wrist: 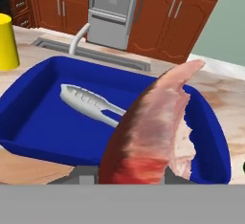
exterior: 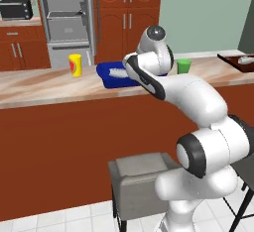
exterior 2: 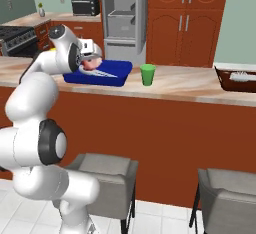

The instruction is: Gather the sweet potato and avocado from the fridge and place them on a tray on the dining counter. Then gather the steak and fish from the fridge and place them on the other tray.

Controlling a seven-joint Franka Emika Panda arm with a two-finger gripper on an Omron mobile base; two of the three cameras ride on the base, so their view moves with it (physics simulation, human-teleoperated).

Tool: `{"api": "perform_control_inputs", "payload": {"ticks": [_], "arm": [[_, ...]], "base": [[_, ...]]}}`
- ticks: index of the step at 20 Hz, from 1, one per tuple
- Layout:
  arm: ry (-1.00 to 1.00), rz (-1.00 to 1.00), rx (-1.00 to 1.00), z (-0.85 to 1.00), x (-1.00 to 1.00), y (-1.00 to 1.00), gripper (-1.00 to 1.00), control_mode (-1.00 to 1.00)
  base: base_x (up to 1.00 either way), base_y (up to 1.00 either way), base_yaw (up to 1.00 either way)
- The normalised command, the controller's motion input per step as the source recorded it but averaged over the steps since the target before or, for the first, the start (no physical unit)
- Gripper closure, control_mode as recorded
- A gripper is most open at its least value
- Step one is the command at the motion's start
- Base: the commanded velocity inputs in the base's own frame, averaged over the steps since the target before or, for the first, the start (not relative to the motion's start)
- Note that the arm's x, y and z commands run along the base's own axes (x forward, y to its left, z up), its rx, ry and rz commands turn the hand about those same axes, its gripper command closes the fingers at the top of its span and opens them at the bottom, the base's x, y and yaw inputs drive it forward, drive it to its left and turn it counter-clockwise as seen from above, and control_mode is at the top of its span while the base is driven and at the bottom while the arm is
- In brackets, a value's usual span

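Now | one steak [wrist: 153,132] held | one pair of tongs in blue tray [wrist: 28,122]

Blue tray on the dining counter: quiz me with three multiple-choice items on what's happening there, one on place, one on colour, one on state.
1. Where do the tongs by the held steak lie?
A. In the blue tray
B. On the bare counter top
C. In the dark brown tray

2. What colour is the cup standing beside the blue tray on the brown tray's side?
A. Yellow
B. Green
C. Red

3. What is the end effector doing?
A. Hanging open with nothing in it
B. Gripping the fish
C. Holding the steak over the blue tray

Key: 1 A, the pale tongs lie on the tray floor in the hand view. 2 B, the right base view shows a green cup there. 3 C, the red-pink steak rises from the fingers above the tray.
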Motion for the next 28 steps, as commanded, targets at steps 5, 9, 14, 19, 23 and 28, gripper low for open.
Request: {"api": "perform_control_inputs", "payload": {"ticks": [5,9,14,19,23,28], "arm": [[0.0,0.0,0.0,-0.34,0.42,-0.03,1.0,-1.0],[0.0,0.0,0.0,-0.21,0.21,-0.09,1.0,-1.0],[0.01,0.0,0.02,-0.13,0.15,-0.16,1.0,-1.0],[0.03,0.0,0.04,-0.16,0.27,-0.19,1.0,-1.0],[0.06,0.0,0.03,-0.18,0.23,-0.08,1.0,-1.0],[0.04,0.0,0.03,-0.16,0.22,-0.05,1.0,-1.0]], "base": [[0.0,0.0,0.0],[0.0,0.0,0.0],[0.0,0.0,0.0],[0.0,0.0,0.0],[0.0,0.0,0.0],[0.0,0.0,0.0]]}}
